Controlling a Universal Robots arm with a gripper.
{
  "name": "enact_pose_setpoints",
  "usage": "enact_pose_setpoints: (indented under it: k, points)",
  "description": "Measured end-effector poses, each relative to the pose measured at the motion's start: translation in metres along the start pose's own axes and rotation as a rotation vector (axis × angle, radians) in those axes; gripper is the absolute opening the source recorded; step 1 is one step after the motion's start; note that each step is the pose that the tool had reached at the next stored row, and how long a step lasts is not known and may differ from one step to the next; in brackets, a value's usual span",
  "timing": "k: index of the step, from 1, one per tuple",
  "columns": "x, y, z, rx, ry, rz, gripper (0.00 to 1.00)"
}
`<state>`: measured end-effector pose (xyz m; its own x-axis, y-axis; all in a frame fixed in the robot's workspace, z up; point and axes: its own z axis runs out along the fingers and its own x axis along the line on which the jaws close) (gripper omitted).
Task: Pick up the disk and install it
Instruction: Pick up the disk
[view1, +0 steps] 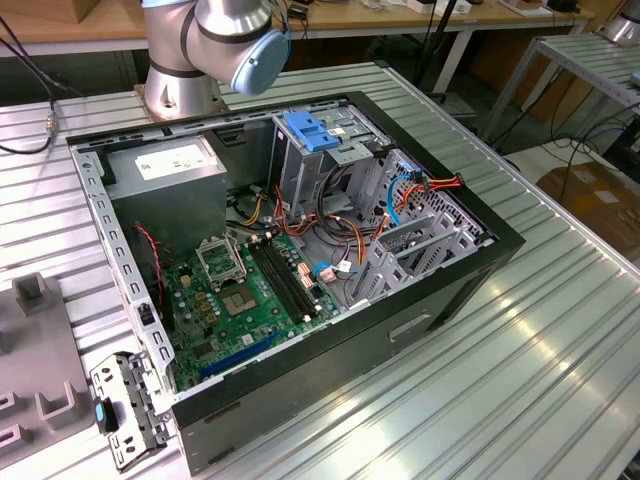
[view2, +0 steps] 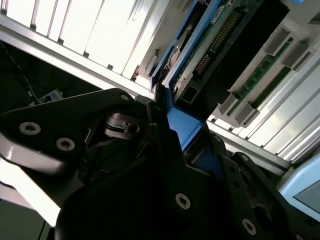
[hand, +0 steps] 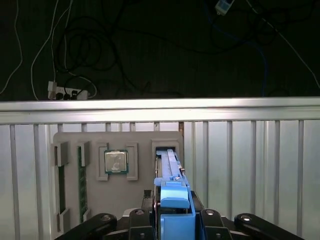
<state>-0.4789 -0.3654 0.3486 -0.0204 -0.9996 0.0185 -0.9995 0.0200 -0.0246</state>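
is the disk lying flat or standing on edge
On edge: the disk stands in a slot of the grey tray.

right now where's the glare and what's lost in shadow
Exterior view: even light, glare streaks on the ribbed aluminium table. Second wrist view: table slats blown out white, black gripper in deep shadow. First wrist view: near-black beyond the table edge, bright band along it, blue-framed silver hard drive well lit.

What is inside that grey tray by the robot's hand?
A square chip, a green memory stick and the disk, standing edgewise; the hand gripping it hides its near end.
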Motion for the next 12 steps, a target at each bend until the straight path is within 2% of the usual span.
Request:
enact_pose_setpoints:
  k: [4, 9, 12]
  points:
    - [0.0001, -0.0002, -0.0075, -0.0001, 0.0000, 0.000, 0.37]
    - [0.0003, -0.0003, -0.0138, -0.0001, 0.0000, 0.000, 0.37]
    - [0.0004, -0.0005, -0.0203, 0.0000, 0.0000, 0.000, 0.37]
